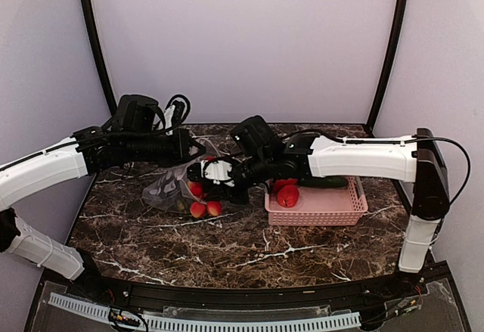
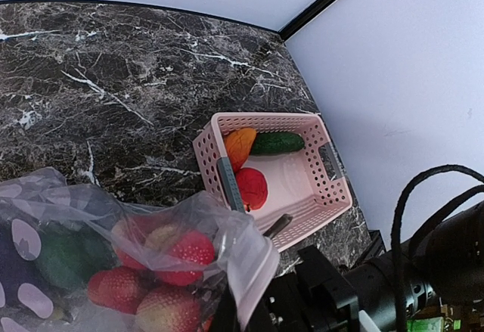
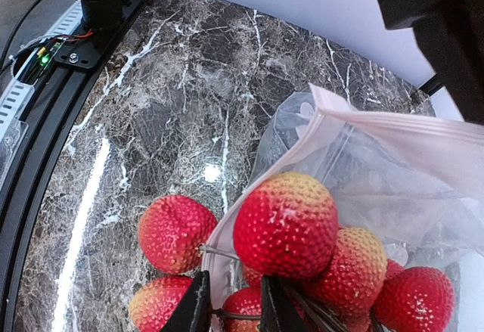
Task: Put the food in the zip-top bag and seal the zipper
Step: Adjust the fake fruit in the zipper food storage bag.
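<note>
The clear spotted zip-top bag (image 1: 168, 188) lies left of centre with its mouth lifted. My left gripper (image 1: 189, 150) is shut on the mouth edge; in the left wrist view its jaws (image 2: 240, 311) pinch the whitish zipper strip (image 2: 261, 260). My right gripper (image 1: 204, 173) is at the bag mouth, jaws nearly closed (image 3: 234, 313) around the stems of a bunch of red berries (image 3: 286, 224). Most of the berries are inside the bag. Two berries (image 1: 206, 209) lie outside on the table, also seen in the right wrist view (image 3: 175, 232). A green piece (image 2: 64, 256) is in the bag.
The pink lattice basket (image 1: 333, 209) stands to the right of the bag. It holds a red tomato (image 2: 252, 187), an orange-red piece (image 2: 240, 144) and a dark green cucumber (image 2: 277, 143). My right forearm reaches over its left end.
</note>
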Tool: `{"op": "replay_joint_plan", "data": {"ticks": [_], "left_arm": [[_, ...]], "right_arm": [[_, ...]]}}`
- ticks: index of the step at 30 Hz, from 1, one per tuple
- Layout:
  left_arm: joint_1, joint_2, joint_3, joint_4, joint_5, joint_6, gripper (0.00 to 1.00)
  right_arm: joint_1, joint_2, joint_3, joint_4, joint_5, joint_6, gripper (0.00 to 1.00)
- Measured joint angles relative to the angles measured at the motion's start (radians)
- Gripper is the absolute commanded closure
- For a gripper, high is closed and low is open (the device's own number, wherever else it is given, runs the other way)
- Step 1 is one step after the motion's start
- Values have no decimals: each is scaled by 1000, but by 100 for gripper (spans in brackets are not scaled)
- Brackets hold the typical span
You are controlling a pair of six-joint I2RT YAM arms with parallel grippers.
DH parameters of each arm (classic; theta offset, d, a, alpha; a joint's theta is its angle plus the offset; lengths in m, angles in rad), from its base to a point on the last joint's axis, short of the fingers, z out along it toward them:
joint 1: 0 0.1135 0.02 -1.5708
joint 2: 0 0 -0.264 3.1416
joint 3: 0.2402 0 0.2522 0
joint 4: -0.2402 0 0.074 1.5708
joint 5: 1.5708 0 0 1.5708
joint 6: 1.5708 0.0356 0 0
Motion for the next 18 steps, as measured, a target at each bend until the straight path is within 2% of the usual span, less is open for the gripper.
{"op": "replay_joint_plan", "data": {"ticks": [9,12,18], "left_arm": [[0,0,0,1,5,-14,99],[0,0,0,2,7,-22,99],[0,0,0,29,60,-91,99]], "right_arm": [[-43,-160,-2,-130,-41,-12,75],[-64,-235,-48,-152,-54,-49,74],[-71,-274,-163,-183,-41,-102,60]]}}
